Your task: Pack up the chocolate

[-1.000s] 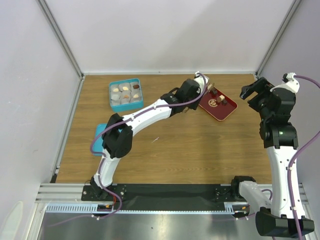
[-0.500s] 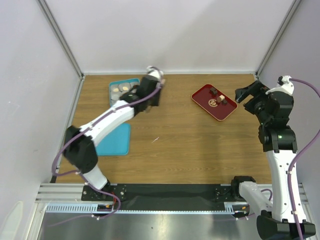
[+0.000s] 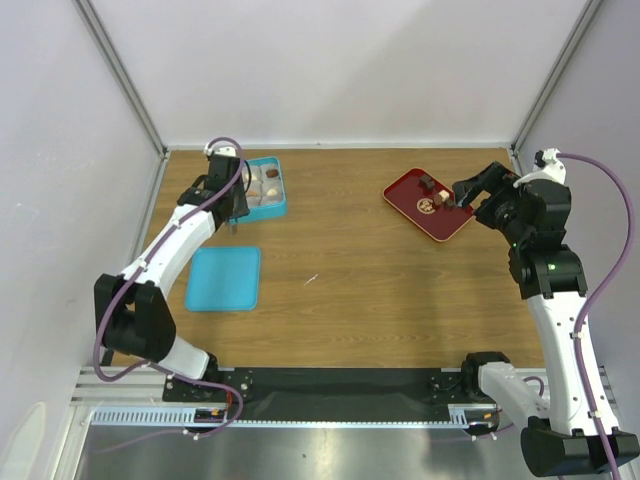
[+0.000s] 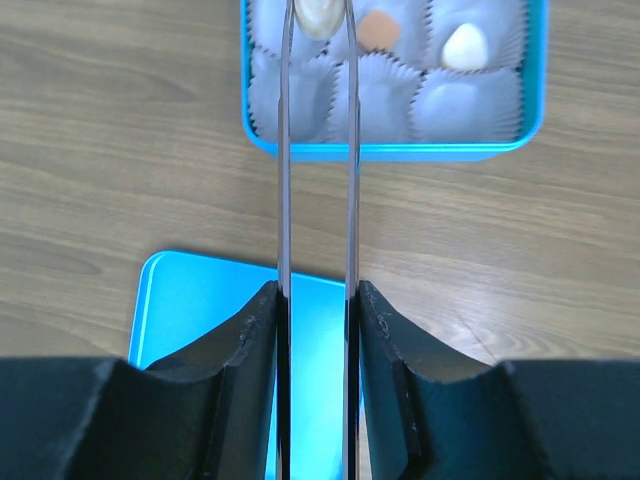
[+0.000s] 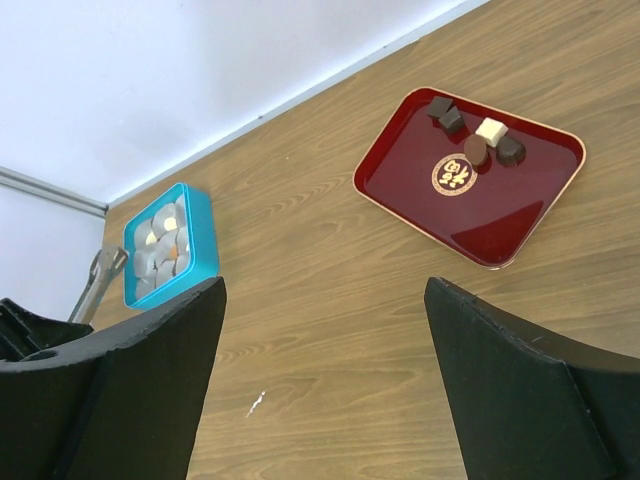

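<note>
My left gripper (image 3: 233, 208) (image 4: 318, 300) is shut on long metal tongs (image 4: 284, 150) that reach over the blue box (image 3: 270, 190) (image 4: 395, 150) of white paper cups. A cream chocolate (image 4: 318, 14) sits between the tong tips above a far-left cup. A tan chocolate (image 4: 378, 30) and a white one (image 4: 465, 45) lie in cups. Several dark, tan and cream chocolates (image 3: 438, 194) (image 5: 476, 140) lie on the red tray (image 3: 432, 218) (image 5: 440, 215). My right gripper (image 3: 468, 190) (image 5: 325, 350) is open and empty, raised beside the tray's right side.
The blue lid (image 3: 225, 278) (image 4: 200, 310) lies flat on the wood table, near-left of the box. A small white speck (image 3: 311, 280) lies mid-table. White walls close the table at the back and sides.
My left arm has swung left from the red tray to the blue box, carrying the tongs. My right gripper has moved a little left, closer to the tray.
</note>
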`<action>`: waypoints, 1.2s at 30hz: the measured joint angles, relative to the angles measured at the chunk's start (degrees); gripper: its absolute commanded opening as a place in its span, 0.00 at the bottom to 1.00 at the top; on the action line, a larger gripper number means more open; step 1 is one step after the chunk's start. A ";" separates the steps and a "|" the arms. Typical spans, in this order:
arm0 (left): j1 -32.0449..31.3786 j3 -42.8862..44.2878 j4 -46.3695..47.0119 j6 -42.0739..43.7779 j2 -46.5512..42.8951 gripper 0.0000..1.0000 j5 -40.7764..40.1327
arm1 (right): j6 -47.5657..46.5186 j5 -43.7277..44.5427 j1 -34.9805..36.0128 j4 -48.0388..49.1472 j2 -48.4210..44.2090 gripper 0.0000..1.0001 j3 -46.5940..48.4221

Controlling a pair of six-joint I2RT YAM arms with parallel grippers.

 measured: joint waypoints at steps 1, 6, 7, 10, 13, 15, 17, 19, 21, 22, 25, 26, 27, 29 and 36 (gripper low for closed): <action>0.42 0.02 -0.24 -0.35 0.42 0.38 0.00 | 0.00 0.02 0.00 0.00 0.00 0.88 0.00; 1.51 0.02 -0.94 -0.85 3.10 0.38 0.02 | 0.00 0.04 0.11 0.00 0.00 0.88 0.00; 1.66 0.04 -0.96 -0.85 3.76 0.38 0.00 | 0.00 0.04 0.13 0.00 0.00 0.88 0.00; 2.05 0.20 -0.85 -0.79 5.68 0.38 0.02 | -0.02 0.07 0.13 0.00 0.00 0.88 0.00; 2.27 0.46 -0.74 -0.68 7.21 0.38 0.00 | -0.04 0.13 0.13 0.00 0.00 0.88 0.00; 2.27 1.20 -0.72 -0.39 7.91 0.39 0.00 | -0.09 0.28 0.13 0.00 0.00 0.88 0.00; 2.27 2.23 -0.66 -0.24 8.39 0.38 -0.07 | -0.09 0.44 0.13 0.00 0.00 0.88 0.00; 2.27 3.17 -0.44 -0.02 8.59 0.39 -0.22 | -0.11 0.46 0.13 0.00 0.00 0.89 0.00; 2.27 3.89 -0.26 0.35 8.63 0.38 -0.55 | -0.13 0.50 0.13 0.00 0.00 0.88 0.00; 2.27 4.22 -0.22 0.66 8.63 0.38 -0.72 | -0.13 0.50 0.13 0.00 0.02 0.88 0.00; 2.27 4.92 -0.13 0.85 8.98 0.38 -1.18 | -0.17 0.57 0.13 0.00 0.17 0.89 0.00; 2.29 5.11 -0.11 0.96 9.22 0.39 -1.33 | -0.20 0.59 0.13 0.00 0.24 0.89 0.00; 2.29 5.27 -0.04 1.16 9.51 0.38 -1.53 | -0.22 0.66 0.13 0.00 0.35 0.88 0.00; 2.32 5.35 -0.04 1.33 10.08 0.39 -1.70 | -0.22 0.70 0.13 0.02 0.52 0.88 0.00; 2.51 5.57 -0.02 2.45 12.09 0.42 -2.16 | -0.26 1.20 0.13 0.00 0.66 0.88 0.00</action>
